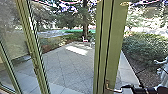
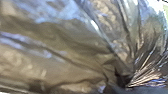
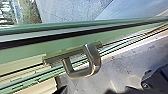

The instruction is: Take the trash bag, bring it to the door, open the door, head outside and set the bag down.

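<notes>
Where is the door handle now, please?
In the head view, the door handle sits low on the green post right of centre, beside the right arm.

one door handle (image 3: 96,60), likely one bag (image 2: 62,47)

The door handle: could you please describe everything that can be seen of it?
The door handle is a smooth bar, bent into a squared U, with a dull, brownish-grey metallic shine. It stands out from a narrow, straight mounting plate fixed along the green frame. In the head view it sits low on that frame, with the dark end of the right arm close beside it; whether they touch is unclear. I cannot tell whether the handle is turned.
</notes>
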